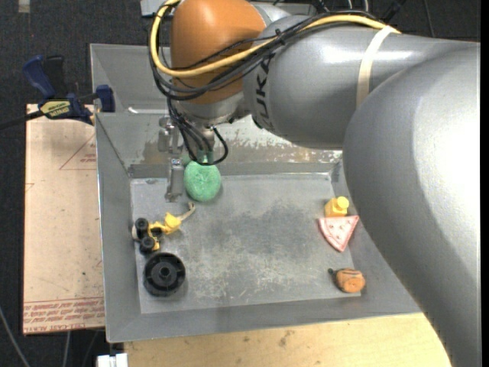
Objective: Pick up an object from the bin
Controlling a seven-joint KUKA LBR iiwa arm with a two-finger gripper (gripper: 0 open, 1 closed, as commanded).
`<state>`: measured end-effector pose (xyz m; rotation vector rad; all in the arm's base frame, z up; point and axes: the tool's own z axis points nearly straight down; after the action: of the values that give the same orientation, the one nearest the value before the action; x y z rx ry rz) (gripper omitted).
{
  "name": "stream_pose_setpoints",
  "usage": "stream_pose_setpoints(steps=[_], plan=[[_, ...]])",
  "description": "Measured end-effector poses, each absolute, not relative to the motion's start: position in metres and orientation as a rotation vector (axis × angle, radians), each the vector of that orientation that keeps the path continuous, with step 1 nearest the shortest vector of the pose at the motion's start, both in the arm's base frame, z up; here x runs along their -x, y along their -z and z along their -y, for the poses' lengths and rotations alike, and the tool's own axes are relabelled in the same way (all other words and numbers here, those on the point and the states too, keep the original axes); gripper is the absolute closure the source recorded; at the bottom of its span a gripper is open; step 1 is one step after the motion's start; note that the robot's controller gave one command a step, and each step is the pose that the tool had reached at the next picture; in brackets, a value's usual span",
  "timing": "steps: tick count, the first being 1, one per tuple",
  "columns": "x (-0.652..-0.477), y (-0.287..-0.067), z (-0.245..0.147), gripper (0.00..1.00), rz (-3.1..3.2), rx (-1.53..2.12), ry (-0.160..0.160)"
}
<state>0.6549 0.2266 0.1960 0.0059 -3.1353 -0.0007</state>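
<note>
Tool [189, 177] hangs just beside a green lump [204, 184], bin's [252, 260] back-left.

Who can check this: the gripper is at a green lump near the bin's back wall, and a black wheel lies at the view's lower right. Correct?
The camera view shows the black wheel at the lower left, not right. The gripper is indeed at the green lump near the bin's back wall.

Light: bright and even, apparently from overhead.
Glare: pale sheen on the arm [412, 128] at upper right and on its orange cover [210, 37].
Shadows: soft, along the bin [252, 235] floor's far edge.
</note>
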Motion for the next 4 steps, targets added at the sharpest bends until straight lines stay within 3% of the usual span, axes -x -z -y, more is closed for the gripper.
stream_pose_setpoints(steps=[1, 2, 3, 4], plan=[[-0.657, -0.202, -0.226, 0.00, 3.143, -0.001, 0.003], [-0.650, -0.143, -0.212, 0.00, 3.148, -0.019, 0.006], [-0.606, -0.072, -0.206, 0.00, 3.139, -0.072, 0.001], [-0.605, -0.072, -0.219, 0.00, 3.136, -0.232, 0.002]])
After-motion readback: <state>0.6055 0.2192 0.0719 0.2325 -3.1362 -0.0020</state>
